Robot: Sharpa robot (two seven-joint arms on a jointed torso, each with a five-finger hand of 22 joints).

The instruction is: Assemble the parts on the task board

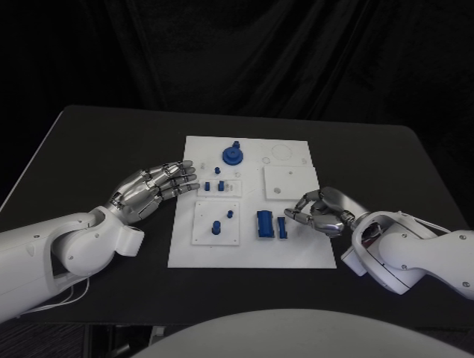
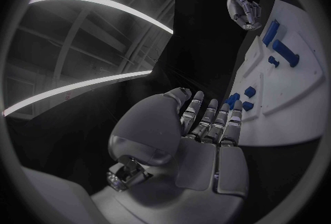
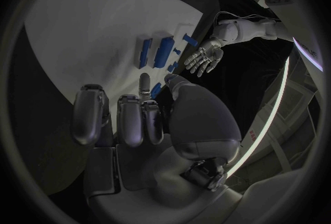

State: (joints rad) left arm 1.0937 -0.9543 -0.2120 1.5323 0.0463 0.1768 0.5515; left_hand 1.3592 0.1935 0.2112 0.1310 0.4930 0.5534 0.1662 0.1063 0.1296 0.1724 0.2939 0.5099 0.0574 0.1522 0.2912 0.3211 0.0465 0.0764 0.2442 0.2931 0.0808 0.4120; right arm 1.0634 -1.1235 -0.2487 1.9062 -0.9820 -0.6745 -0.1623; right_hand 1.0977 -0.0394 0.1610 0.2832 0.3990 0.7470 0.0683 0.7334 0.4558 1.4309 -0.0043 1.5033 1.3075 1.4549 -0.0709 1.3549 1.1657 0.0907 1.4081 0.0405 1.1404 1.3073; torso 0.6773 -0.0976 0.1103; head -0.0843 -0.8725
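Task board (image 1: 248, 253) mid-table (image 1: 86, 142), parts (image 1: 265, 223) on it, between left robot hand (image 1: 151, 186) and right robot hand (image 1: 321, 211).

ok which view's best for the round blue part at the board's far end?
Head view: the round blue part stands unobstructed on the board, beyond both hands. In the wrist views I can't pick it out; they show other blue parts.

Task board (image 1: 301, 246) matt white plastic; parts (image 1: 266, 224) by the right hand (image 1: 321, 212) smooth blue plastic. Both hands glossy silver metal-look; left hand (image 1: 151, 186). Table (image 1: 97, 142) matt black.
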